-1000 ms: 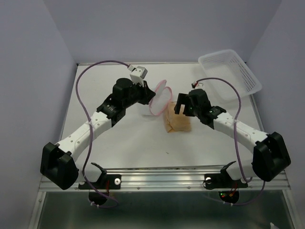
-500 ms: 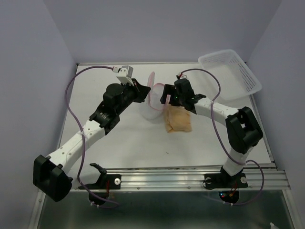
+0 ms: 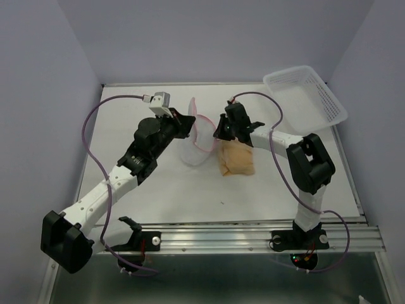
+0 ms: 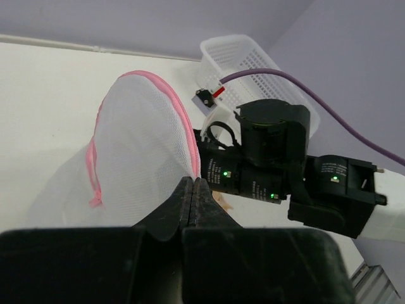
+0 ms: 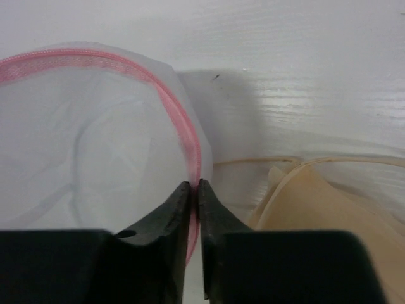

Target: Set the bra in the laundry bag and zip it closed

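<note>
On the white surface (image 3: 171,196) the bra (image 3: 236,161) lies loose just nearside of the right pincer (image 5: 195,190) — not yet bagged. That pincer nips the laundry bag (image 4: 139,145) by its pink rim (image 5: 182,130), and the left pincer (image 4: 193,190) is clamped on the opposite edge (mouth lifted between them) — loading and zipping are both left.

Closed fingers (image 4: 172,214) apparently pinch the laundry bag (image 4: 136,149) rim.
</note>
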